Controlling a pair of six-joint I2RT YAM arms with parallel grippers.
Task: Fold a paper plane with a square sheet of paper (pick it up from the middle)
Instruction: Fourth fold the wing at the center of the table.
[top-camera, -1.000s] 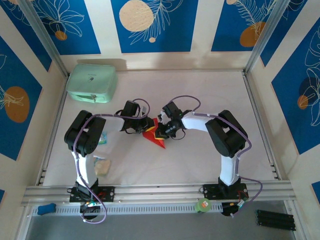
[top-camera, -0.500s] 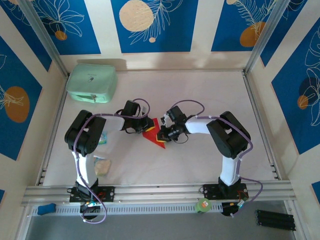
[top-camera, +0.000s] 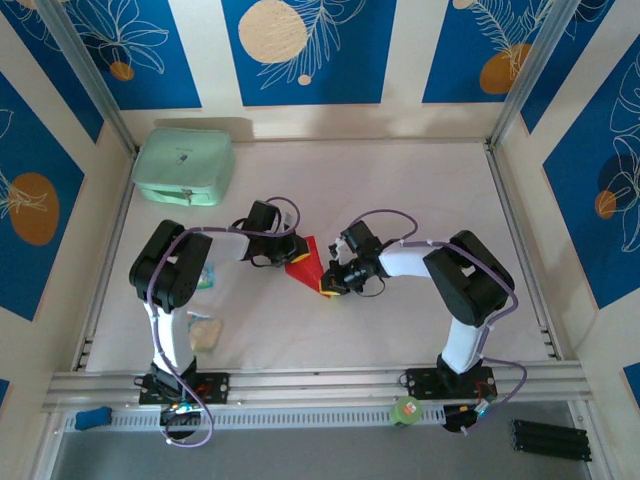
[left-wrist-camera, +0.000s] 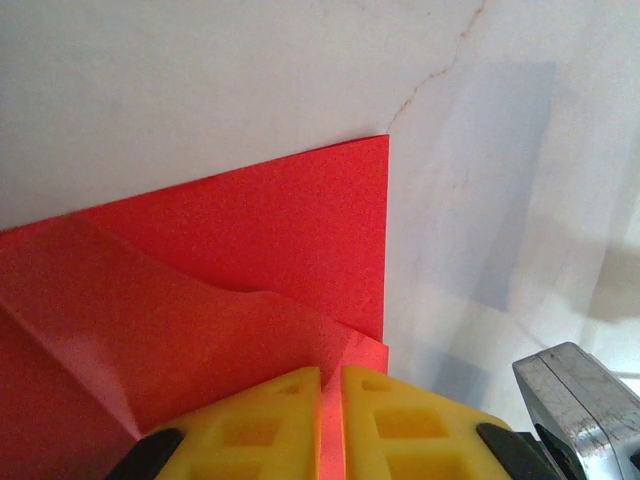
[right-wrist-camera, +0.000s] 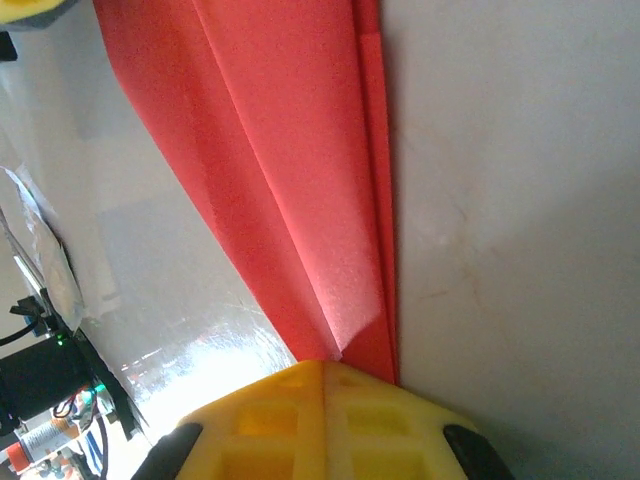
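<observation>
Fingers (left-wrist-camera: 255, 425) of my left gripper (left-wrist-camera: 330, 378) are pinched narrow on the paper plane (left-wrist-camera: 250, 250), with a sliver of red showing between the yellow pads. Plane lies mid-table (top-camera: 400, 190), flat, between my two grippers. Layered flaps and a raised ridge show on my left side; long creases run to a narrow end on my right.

Right gripper (right-wrist-camera: 322, 368): pads (right-wrist-camera: 380, 420) closed together, the narrow end running in at their seam. Cannot tell whether they pinch it or only press on it.

Step, as I judge it: setting the long crease.
- Left hand is the anchor. No pulling.
- Right hand presses along the fold line, low and slow.
- Watch that the layers stay edge to edge. Dragging would skew or tear the paper.
</observation>
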